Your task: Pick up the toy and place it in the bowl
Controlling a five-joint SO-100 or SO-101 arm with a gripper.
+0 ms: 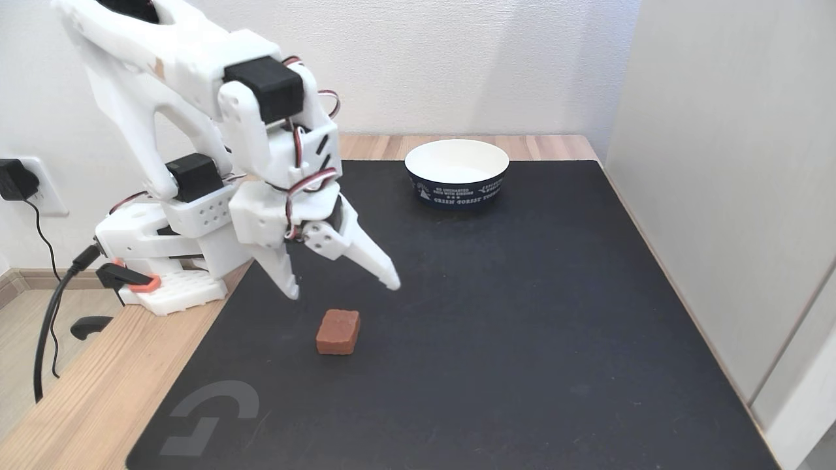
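The toy, a small reddish-brown block with a brick-like surface, lies flat on the black mat in the fixed view. My white gripper hangs just above and behind it, open, with its two fingertips spread wide and nothing between them. The bowl, white inside and navy outside with white lettering, stands upright at the far edge of the mat, to the right of the arm and well away from the toy. It looks empty.
The black mat covers most of the wooden table. The arm's base is clamped at the table's left edge, with cables running to a wall socket. A white panel stands along the right side.
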